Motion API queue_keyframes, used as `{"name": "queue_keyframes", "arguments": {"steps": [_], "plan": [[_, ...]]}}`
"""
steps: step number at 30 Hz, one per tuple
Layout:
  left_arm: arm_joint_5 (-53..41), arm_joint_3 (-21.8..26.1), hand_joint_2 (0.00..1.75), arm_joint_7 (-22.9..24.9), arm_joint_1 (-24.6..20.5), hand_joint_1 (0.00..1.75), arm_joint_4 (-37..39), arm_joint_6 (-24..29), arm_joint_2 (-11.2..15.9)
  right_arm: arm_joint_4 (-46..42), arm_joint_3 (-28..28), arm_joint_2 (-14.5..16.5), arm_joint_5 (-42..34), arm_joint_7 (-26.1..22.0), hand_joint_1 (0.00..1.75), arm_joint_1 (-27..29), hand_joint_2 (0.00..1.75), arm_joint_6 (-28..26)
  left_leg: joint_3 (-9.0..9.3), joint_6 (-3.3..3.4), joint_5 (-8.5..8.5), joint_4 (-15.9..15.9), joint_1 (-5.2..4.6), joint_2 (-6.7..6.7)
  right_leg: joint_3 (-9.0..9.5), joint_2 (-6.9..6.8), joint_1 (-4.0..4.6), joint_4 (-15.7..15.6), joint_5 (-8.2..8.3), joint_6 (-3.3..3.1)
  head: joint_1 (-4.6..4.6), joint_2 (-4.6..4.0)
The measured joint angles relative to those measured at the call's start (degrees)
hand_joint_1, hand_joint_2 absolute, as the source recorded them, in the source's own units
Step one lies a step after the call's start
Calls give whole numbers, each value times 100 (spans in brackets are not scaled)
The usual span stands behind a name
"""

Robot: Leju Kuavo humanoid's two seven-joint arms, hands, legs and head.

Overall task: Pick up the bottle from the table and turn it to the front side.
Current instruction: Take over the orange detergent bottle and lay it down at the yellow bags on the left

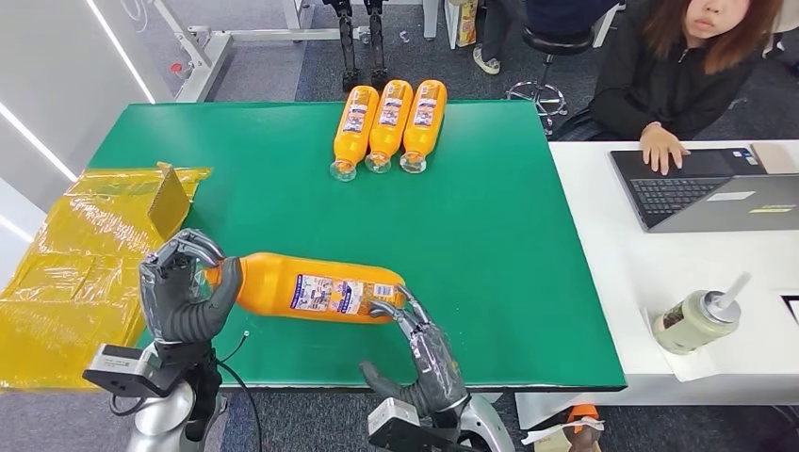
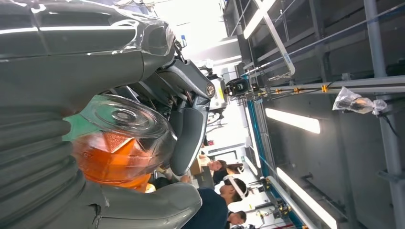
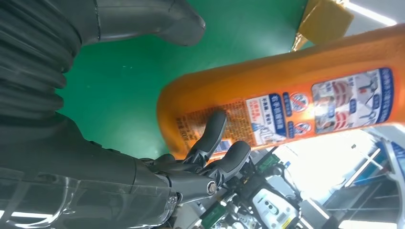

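Orange bottle (image 1: 316, 287) held level above the green worktop (image 1: 499, 235), left robot hand (image 1: 184, 282) gripping its cap end, right robot hand (image 1: 424, 353) fingers pressing its base, three orange bottles (image 1: 388, 122) beyond.

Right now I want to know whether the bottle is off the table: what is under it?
Under the orange bottle the head view shows only green table; a gap cannot be judged. The left hand grips its cap end, the right hand's fingers touch its base.
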Motion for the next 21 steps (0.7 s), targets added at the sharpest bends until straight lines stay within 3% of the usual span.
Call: {"name": "queue_keyframes", "arguments": {"steps": [8,16,21], "plan": [[-18,61,175,-8,-113,175,119,-3,-51,67,-42,-15,26,-61,0,-38,175,-462,1,0,0,0,0,0,0,0,0,1,0,0,0,0],[-213,106,175,-46,-202,175,275,241,-45,191,-107,-19,33,-123,0,-9,175,-687,0,0,0,0,0,0,0,0,0,1,0,0,-1,0],[-457,180,175,-95,-289,175,371,587,-7,258,-167,-21,-54,-338,0,31,175,-1151,0,0,0,0,0,0,0,0,0,1,0,0,-1,0]]}}
